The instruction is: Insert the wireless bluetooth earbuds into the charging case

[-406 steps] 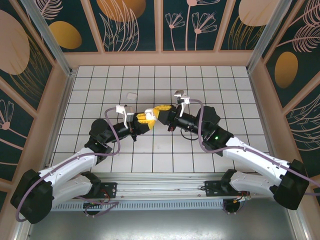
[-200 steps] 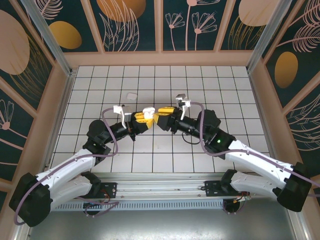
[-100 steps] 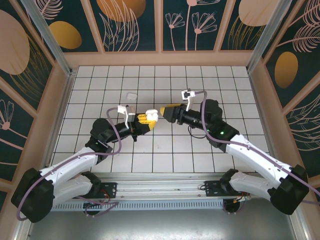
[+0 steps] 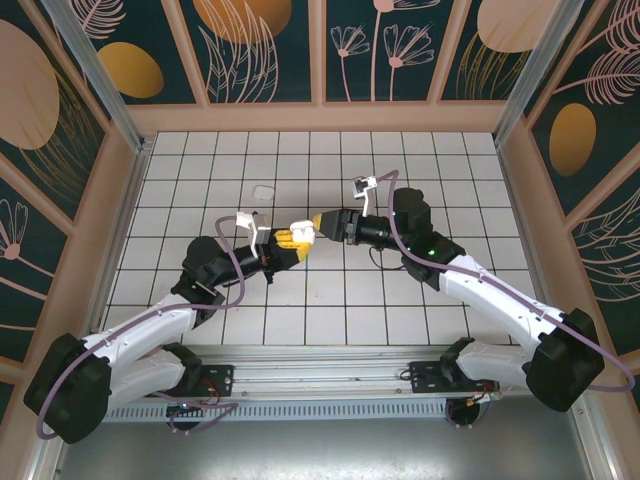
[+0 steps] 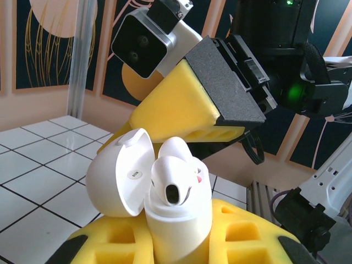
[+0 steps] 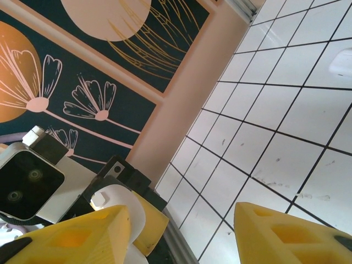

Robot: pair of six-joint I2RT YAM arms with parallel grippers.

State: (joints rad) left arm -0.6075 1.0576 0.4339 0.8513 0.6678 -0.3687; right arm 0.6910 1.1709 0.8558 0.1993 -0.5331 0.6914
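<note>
The white charging case (image 5: pixel 179 220) stands upright with its lid (image 5: pixel 118 170) swung open to the left. My left gripper (image 5: pixel 179 242) is shut on its body between yellow fingers (image 5: pixel 104 242). A white earbud (image 5: pixel 173 179) sits in the case's mouth, its top sticking out, and a second one (image 5: pixel 179 147) shows behind it. In the top view the case (image 4: pixel 297 230) is held above the middle tiles by my left gripper (image 4: pixel 293 240). My right gripper (image 4: pixel 325 222) hovers just to its right, open, one yellow finger (image 5: pixel 181 113) above the case. Nothing lies between my right gripper's (image 6: pixel 181 236) fingers.
A small white piece (image 4: pixel 264 190) lies on the tiles beyond the left gripper, and it shows at the right edge (image 6: pixel 341 60) of the right wrist view. Patterned walls (image 4: pixel 320 50) close in the tiled floor (image 4: pixel 330 290) on three sides.
The right gripper opened and shifted a little, staying close to the case. The left gripper kept its hold on the case and hardly moved.
</note>
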